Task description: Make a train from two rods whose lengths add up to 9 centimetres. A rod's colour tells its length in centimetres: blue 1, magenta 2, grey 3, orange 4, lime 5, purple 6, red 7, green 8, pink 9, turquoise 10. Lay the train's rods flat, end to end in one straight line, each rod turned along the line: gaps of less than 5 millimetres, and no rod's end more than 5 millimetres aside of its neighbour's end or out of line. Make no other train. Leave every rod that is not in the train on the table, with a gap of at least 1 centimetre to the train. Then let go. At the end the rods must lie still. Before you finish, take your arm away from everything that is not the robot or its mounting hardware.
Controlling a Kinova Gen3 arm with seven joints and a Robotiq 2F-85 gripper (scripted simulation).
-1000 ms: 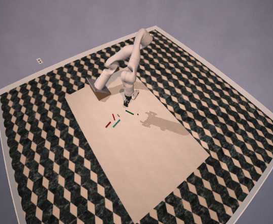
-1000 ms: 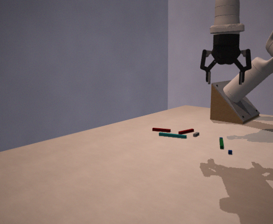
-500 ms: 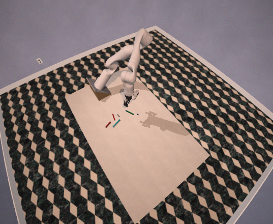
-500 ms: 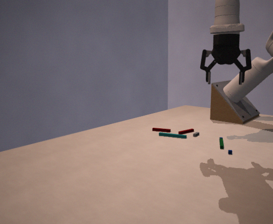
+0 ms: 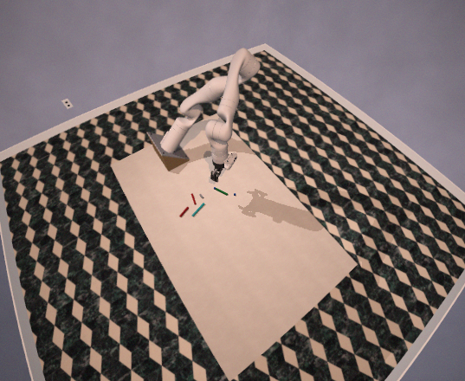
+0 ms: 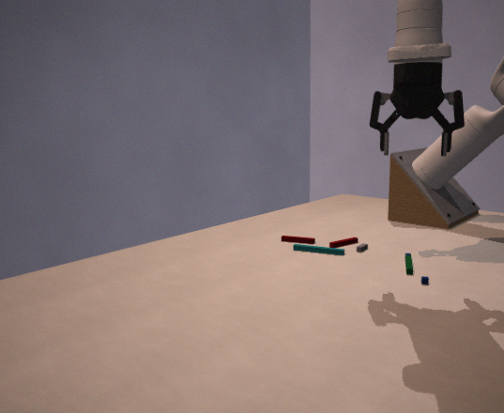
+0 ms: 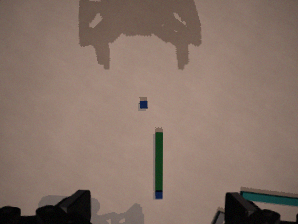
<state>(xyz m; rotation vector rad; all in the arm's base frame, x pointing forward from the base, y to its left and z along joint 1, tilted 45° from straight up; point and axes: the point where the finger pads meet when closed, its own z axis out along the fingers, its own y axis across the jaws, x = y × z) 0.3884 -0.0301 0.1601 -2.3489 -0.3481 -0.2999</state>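
Observation:
A green rod [image 5: 221, 191] [image 6: 408, 264] [image 7: 159, 162] lies flat on the table [image 5: 247, 277]. A small blue rod [image 7: 159, 194] [image 6: 407, 255] sits against its end on the arm's side, in line with it. A second blue rod [image 5: 235, 195] [image 6: 425, 281] [image 7: 144, 104] lies apart, beyond the green rod's other end and a little aside. My gripper [image 5: 214, 177] [image 6: 415, 149] [image 7: 157, 207] is open and empty. It hangs well above the table, over the train's blue end.
Two red rods [image 5: 193, 199] [image 5: 184, 211] [image 6: 343, 242] [image 6: 297, 239], a turquoise rod [image 5: 198, 209] [image 6: 318, 250] [image 7: 270, 198] and a grey rod [image 5: 202, 196] [image 6: 361, 247] lie in a loose group to one side. The arm's wedge base [image 5: 171, 158] [image 6: 413, 202] stands at the table's far end.

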